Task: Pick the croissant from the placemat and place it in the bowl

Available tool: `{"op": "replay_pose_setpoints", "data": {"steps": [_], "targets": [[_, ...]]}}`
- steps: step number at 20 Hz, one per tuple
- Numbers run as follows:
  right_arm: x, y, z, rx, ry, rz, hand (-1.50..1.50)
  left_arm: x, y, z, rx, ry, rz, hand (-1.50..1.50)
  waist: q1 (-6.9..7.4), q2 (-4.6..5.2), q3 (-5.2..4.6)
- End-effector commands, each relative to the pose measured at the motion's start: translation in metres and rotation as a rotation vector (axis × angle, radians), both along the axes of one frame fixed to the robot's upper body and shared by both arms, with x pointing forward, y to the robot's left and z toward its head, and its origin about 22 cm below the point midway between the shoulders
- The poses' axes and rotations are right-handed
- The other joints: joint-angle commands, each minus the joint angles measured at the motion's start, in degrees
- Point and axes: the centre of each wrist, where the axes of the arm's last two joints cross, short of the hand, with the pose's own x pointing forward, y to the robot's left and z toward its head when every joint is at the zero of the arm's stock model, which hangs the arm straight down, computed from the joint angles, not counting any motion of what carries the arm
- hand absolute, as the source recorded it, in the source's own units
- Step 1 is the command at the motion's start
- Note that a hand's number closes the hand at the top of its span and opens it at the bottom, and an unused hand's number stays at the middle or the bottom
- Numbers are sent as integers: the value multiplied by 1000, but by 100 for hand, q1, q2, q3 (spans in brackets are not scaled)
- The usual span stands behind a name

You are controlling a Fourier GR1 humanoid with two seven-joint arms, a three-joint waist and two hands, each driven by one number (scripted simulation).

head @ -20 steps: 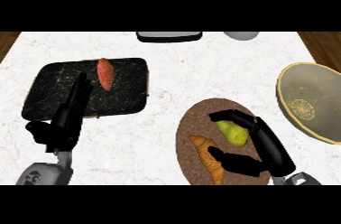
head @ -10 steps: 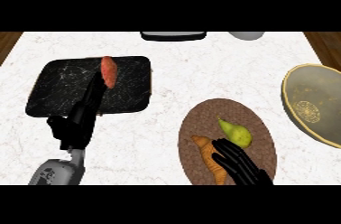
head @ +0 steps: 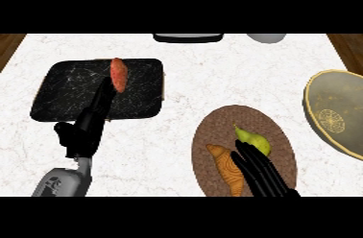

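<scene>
Since 0.5 s ago, my right hand [head: 261, 172] has edged farther, straight fingers wide over the croissant [head: 227, 169] on the brown placemat [head: 212, 131], beside the pear [head: 253, 140]; the bowl [head: 339, 114] sits right. No writing visible.

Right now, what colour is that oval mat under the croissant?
Brown, with a woven look. The placemat shows best in the head view, under the croissant.

bowl [head: 339, 118] cut off at right edge; right hand [head: 264, 172] overlaps croissant [head: 227, 168].
</scene>
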Motion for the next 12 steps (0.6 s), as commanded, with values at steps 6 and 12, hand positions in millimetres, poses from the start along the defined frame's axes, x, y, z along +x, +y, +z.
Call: {"op": "replay_pose_setpoints", "data": {"steps": [6,12], "targets": [[25,19,22,-191,262,-102,-150,13,-15,15,-7,-9,-1,0,60,20,8],[33,19,-5,-241,334,-83,-150,-11,8,16,-9,-6,-1,0,48,5,14]]}}
